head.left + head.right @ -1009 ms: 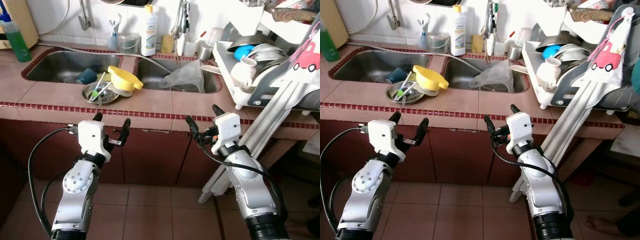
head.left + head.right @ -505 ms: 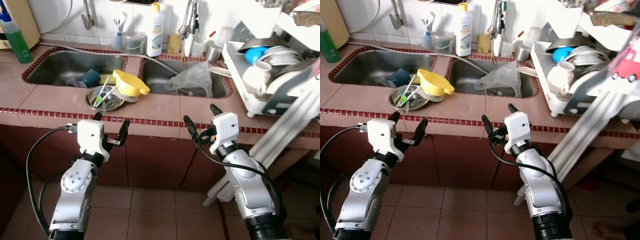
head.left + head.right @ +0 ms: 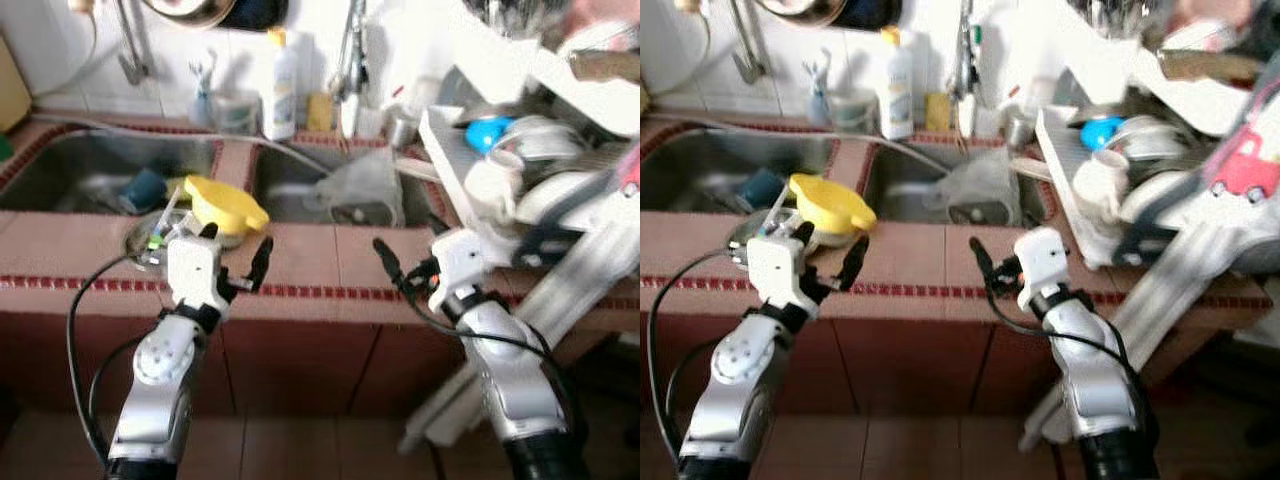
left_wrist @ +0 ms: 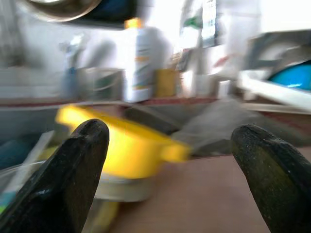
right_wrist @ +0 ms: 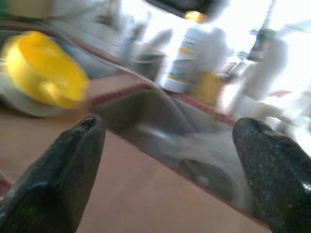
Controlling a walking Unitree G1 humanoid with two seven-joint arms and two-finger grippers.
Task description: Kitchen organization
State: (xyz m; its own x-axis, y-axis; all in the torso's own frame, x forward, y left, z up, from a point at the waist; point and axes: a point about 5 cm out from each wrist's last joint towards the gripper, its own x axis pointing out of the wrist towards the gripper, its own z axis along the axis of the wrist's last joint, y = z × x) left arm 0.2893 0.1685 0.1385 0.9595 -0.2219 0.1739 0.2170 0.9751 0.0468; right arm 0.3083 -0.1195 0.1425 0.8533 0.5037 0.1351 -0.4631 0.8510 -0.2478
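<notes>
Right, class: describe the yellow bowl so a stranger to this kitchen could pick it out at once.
Find the tiled counter with two steel sinks. On the strip between the basins, toward the counter's front edge, the yellow plastic bowl with a stubby handle sits tilted on a round metal dish. It is the one bright yellow thing there, just beyond the left end effector.

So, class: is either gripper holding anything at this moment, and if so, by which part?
Nothing is held. The left gripper and right gripper both hang open before the counter edge.

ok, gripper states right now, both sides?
Left gripper: open, holding nothing, raised at the counter's front edge.
Right gripper: open, holding nothing, raised at the counter's front edge.
</notes>
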